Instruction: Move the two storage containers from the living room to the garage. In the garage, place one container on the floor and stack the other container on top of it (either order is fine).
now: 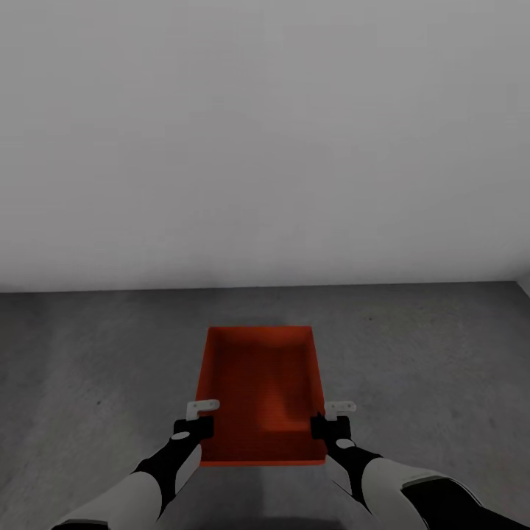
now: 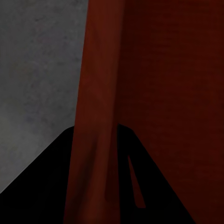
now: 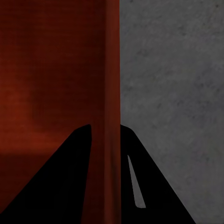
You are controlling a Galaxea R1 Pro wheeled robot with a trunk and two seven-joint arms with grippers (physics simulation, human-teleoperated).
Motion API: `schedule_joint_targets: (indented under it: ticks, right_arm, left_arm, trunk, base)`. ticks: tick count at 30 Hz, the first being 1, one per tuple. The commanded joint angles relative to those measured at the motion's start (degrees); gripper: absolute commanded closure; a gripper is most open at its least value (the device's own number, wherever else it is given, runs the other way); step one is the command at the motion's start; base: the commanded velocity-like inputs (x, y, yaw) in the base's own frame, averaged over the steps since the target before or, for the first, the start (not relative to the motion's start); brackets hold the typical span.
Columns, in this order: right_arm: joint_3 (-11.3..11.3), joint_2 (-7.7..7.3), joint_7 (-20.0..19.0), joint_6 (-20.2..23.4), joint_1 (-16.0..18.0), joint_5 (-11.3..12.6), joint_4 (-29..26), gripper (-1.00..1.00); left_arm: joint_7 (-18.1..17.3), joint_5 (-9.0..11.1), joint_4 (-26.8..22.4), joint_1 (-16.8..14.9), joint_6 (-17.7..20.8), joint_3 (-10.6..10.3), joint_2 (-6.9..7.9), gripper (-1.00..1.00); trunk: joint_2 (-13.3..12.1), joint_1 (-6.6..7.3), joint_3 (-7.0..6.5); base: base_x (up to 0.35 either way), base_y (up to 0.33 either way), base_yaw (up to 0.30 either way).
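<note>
Matt red-orange storage container [image 1: 258, 383], plastic-looking, flat-sided, with a faint ribbed grain inside. Rough, mottled dark grey concrete-like floor [image 1: 442, 353]. Smooth, plain pale grey wall [image 1: 265, 140], matt. Matt black gripper fingers [image 3: 60, 186].
</note>
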State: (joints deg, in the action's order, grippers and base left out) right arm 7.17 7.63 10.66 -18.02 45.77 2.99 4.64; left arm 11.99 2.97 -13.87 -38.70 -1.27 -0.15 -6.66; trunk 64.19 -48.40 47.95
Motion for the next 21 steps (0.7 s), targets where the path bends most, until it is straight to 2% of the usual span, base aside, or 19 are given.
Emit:
schedule_joint_targets:
  ticks: [1, 21]
  right_arm:
    - [-2.42, 0.06, -0.56, -0.08, 0.11, -1.84, -2.8, 1.0]
    - [-2.42, 0.06, -0.56, -0.08, 0.11, -1.77, -2.8, 1.0]
  left_arm:
    - [0.49, 0.28, 0.16, 0.02, -0.13, 0.26, 0.33, 1.0]
    - [0.49, 0.37, 0.16, 0.02, -0.14, 0.28, 0.33, 1.0]
  trunk:
    - [0.44, -0.23, 0.22]
    - [8.46, -4.62, 3.81]
  base:
    - [0.0, 0.0, 0.0]
    - [0.0, 0.0, 0.0]
